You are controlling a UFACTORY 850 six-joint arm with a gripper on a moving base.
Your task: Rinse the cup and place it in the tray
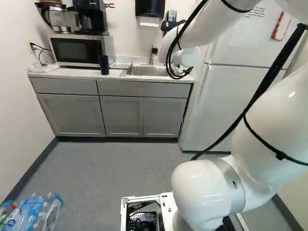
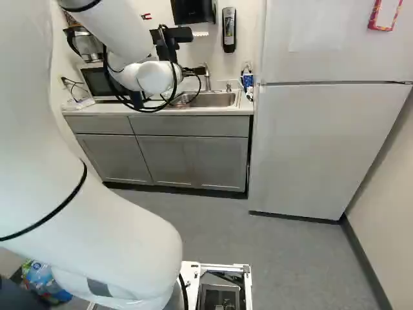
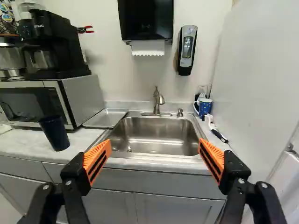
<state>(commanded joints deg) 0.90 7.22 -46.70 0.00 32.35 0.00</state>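
The biggest thing here is the white fridge (image 2: 322, 142), standing at the end of the grey cabinets (image 1: 120, 113). The white arm (image 2: 97, 219) reaches forward toward them. Over the cabinets runs the pale desk (image 3: 28, 144), with the sink (image 3: 154, 140) let into it and the microwave (image 1: 77, 50) sitting further along, away from the fridge. On top of the microwave I see a black coffee maker (image 3: 58, 42). Down on the floor, at the near left corner of the left base view, there's a bundle of plastic bottles (image 1: 33, 211).

A black towel dispenser (image 3: 145, 18) hangs on the wall above the sink, a slimmer soap dispenser (image 3: 187, 49) beside it. The shallow metal tray (image 3: 107, 118) lies between the microwave and the sink.

The tool (image 2: 193, 71) faces the sink; in the wrist view its two orange-padded fingers are spread wide, and it has hold of nothing.

The dark blue cup (image 3: 55, 133) stands upright on the desk, just beside the microwave, near the front edge, outside both the sink and the tray. The faucet (image 3: 157, 102) rises behind the basin. On the fridge side of the sink are a blue patterned mug (image 3: 204, 107) and, nearer the front, a brush (image 3: 217, 133).
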